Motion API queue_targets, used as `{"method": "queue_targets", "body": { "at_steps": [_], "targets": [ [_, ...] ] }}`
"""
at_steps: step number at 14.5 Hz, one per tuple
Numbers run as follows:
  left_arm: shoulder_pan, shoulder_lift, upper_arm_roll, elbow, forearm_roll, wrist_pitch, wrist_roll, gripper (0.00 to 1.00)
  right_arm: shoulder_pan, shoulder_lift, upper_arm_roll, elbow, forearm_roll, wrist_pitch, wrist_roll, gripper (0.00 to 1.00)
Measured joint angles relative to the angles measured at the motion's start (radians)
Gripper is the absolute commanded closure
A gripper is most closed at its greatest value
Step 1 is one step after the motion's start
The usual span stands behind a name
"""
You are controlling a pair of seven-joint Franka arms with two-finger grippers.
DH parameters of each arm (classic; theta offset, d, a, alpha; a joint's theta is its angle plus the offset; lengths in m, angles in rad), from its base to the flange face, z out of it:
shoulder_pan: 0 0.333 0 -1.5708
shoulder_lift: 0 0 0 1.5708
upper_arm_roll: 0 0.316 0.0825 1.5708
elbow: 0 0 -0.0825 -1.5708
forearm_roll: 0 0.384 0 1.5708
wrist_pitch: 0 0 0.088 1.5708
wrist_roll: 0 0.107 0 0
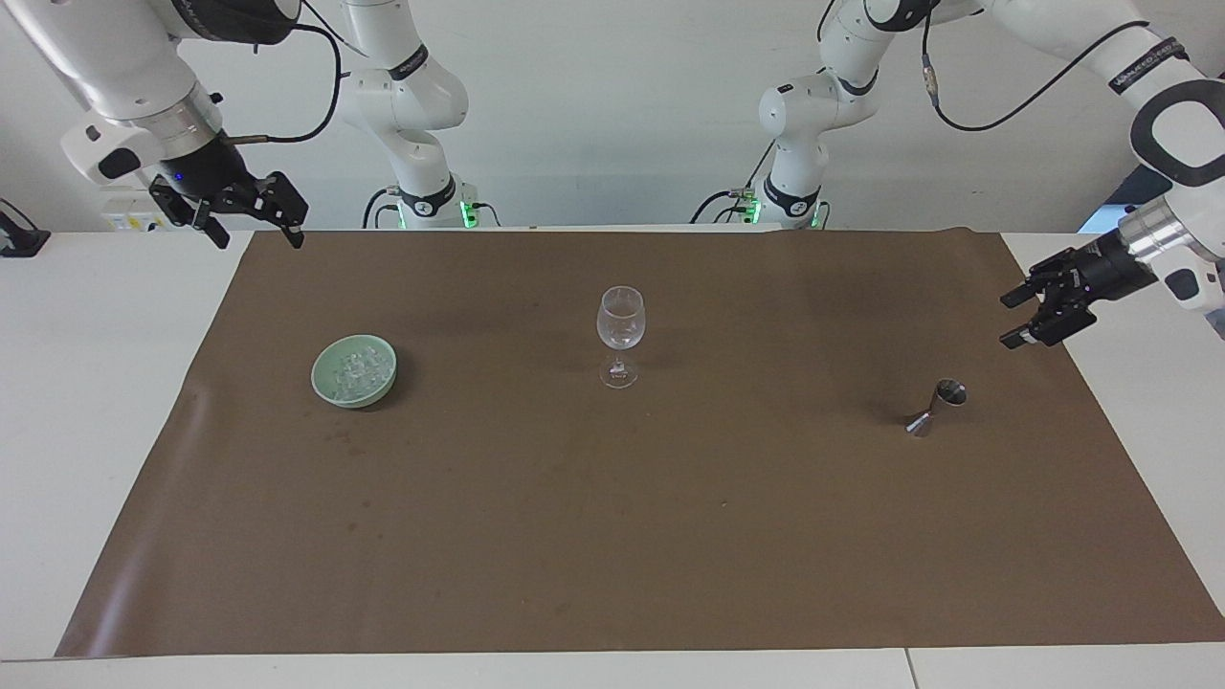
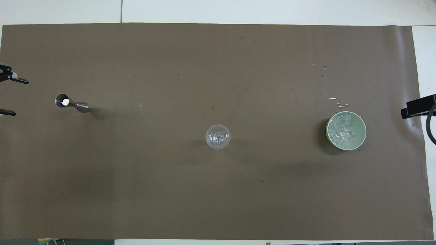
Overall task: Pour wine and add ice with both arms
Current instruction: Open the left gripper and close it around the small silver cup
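Ice (image 1: 355, 369) fills the pale green bowl (image 1: 330, 383) on the brown mat (image 1: 612, 536), toward the right arm's end of the table. Mid-mat stands the wine glass (image 1: 621, 330); the steel jigger (image 1: 937, 407) sits toward the left arm's end. The left gripper (image 1: 1013, 318) hangs with fingers spread over the mat's edge near the jigger. The right gripper (image 1: 256, 233) waits, fingers apart, over the middle of its edge of the mat.
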Motion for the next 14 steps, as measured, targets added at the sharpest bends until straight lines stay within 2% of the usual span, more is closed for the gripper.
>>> {"method": "queue_targets", "body": {
  "at_steps": [8,11,14],
  "targets": [
    [0.099,0.208,0.023,0.004,-0.208,-0.001,-0.049,0.00,0.000,0.000,0.000,0.000,0.000,0.000,0.000,0.00],
    [0.100,0.244,0.024,-0.013,-0.251,0.082,-0.157,0.00,0.000,0.000,0.000,0.000,0.000,0.000,0.000,0.00],
    [0.100,0.242,0.023,-0.103,-0.316,0.166,-0.174,0.00,0.000,0.000,0.000,0.000,0.000,0.000,0.000,0.00]
  ]
}}
